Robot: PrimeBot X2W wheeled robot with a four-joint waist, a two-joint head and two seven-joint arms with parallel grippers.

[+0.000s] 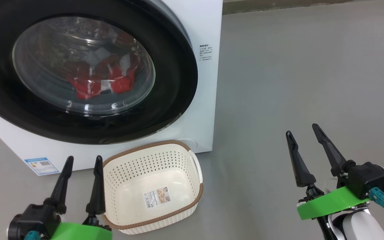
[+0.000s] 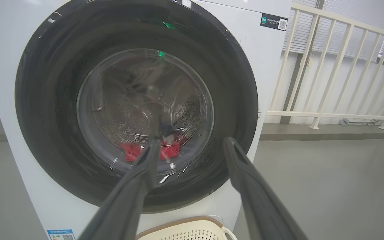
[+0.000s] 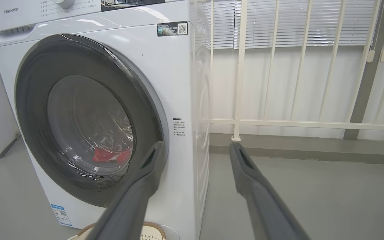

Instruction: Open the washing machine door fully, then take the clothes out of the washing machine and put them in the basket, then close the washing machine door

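The white washing machine (image 1: 205,100) takes up the head view from nine to twelve o'clock. Its door (image 1: 175,83), a wide glossy black ring around a bulging glass window, sits shut against the front. The basket (image 1: 135,166), cream and perforated with a brown rim, stands on the grey floor (image 1: 295,66) at six o'clock, just before the machine's lower right corner. The clothes (image 1: 102,80), bright red with white and grey patches, lie inside the machine, low behind the glass.

The brand name (image 3: 11,11) "Hisense" reads at eleven o'clock in the right wrist view, and a dark QR sticker (image 3: 172,29) sits above the door. A blue sticker (image 1: 42,165) marks the machine's bottom left. A paper label (image 1: 158,196) lies on the basket's bottom.

The left gripper (image 1: 83,158), at seven o'clock just beside the basket, has its fingers spread wide and holds nothing. The right gripper (image 1: 302,129), at four o'clock over bare floor, is likewise spread and empty.
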